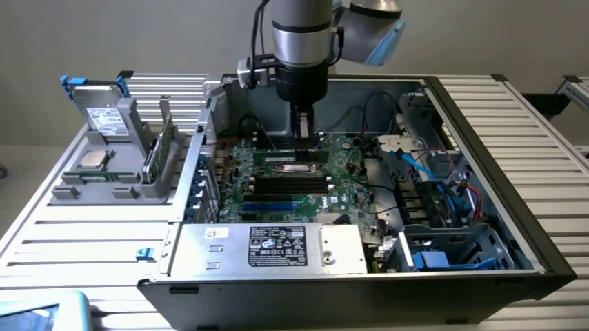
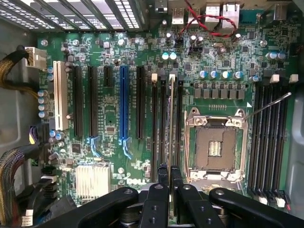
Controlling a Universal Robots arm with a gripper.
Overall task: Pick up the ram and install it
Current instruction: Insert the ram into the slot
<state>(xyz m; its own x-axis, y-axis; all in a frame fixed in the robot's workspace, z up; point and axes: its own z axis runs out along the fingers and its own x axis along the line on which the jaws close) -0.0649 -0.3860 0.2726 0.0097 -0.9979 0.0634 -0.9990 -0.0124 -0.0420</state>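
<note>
Gripper [image 2: 169, 176], matte black fingers nearly closed, pinching the ram [image 2: 171, 118], thin flat stick seen edge-on between the fingertips, in line with long black memory slots [image 2: 155, 128], beside square metal-framed processor socket [image 2: 216, 147], glossy green motherboard [image 2: 109, 137], grey steel case [image 1: 359, 86].

An open computer case [image 1: 501, 162] lies on a slatted metal table [image 1: 83, 241], its green motherboard [image 1: 276, 201] exposed beside a silver power supply [image 1: 276, 248] (label facing up). The board carries an empty processor socket [image 2: 216, 145] and a blue expansion slot [image 2: 123, 104]. At the exterior view's left, a grey rack [image 1: 101, 187] holds a square silver chip [image 1: 92, 160].
</note>
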